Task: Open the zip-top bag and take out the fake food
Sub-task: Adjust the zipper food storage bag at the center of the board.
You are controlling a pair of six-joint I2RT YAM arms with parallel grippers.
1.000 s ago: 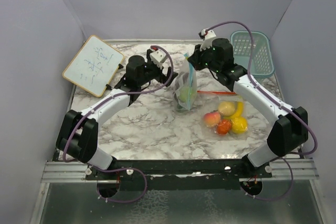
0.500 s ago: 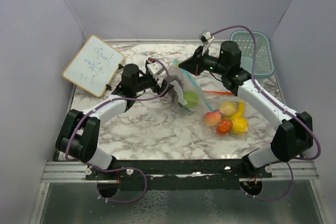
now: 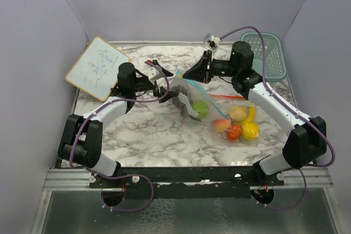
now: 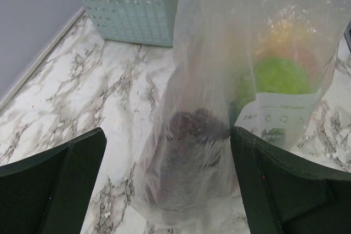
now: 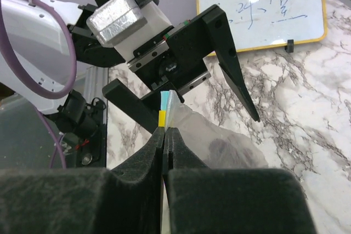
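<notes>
A clear zip-top bag (image 3: pixel 186 96) leans over the table, and my right gripper (image 3: pixel 190 74) is shut on its top edge by the yellow slider (image 5: pixel 162 119). Inside are a green ball (image 3: pixel 201 108) and dark purple grapes (image 4: pixel 192 127). My left gripper (image 3: pixel 163 84) is open, and the bag's lower end (image 4: pixel 186 179) sits between its fingers (image 4: pixel 285 190) without being gripped. A peach (image 3: pixel 222 125), a tomato (image 3: pixel 234 131), a lemon (image 3: pixel 250 130) and a banana (image 3: pixel 250 114) lie in a second clear bag to the first bag's right.
A teal basket (image 3: pixel 269 53) stands at the back right and also shows in the left wrist view (image 4: pixel 129 4). A whiteboard (image 3: pixel 97 68) leans at the back left. The second bag's red zip (image 3: pixel 225 96) lies behind the bagged fruit. Grey walls close in three sides.
My right gripper has swung the bag's top to the left, so the bag went from hanging upright to leaning. My left gripper has moved a little toward the front.
</notes>
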